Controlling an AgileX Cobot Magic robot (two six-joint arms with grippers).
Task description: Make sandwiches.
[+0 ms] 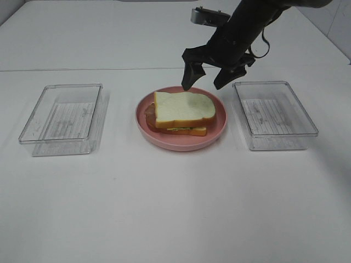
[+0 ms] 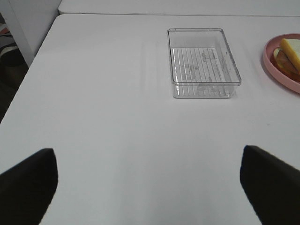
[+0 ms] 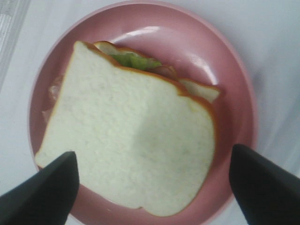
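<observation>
The stacked sandwich (image 1: 182,113) lies on the pink plate (image 1: 219,129), just below the right pincer (image 1: 210,83), whose jaws are spread and empty.

Round pink plate (image 1: 216,133) at centre of white table (image 1: 164,208). Clear rectangular plastic tray (image 1: 41,134) to its left, second clear plastic tray (image 1: 307,123) to its right, both apart from plate.
</observation>
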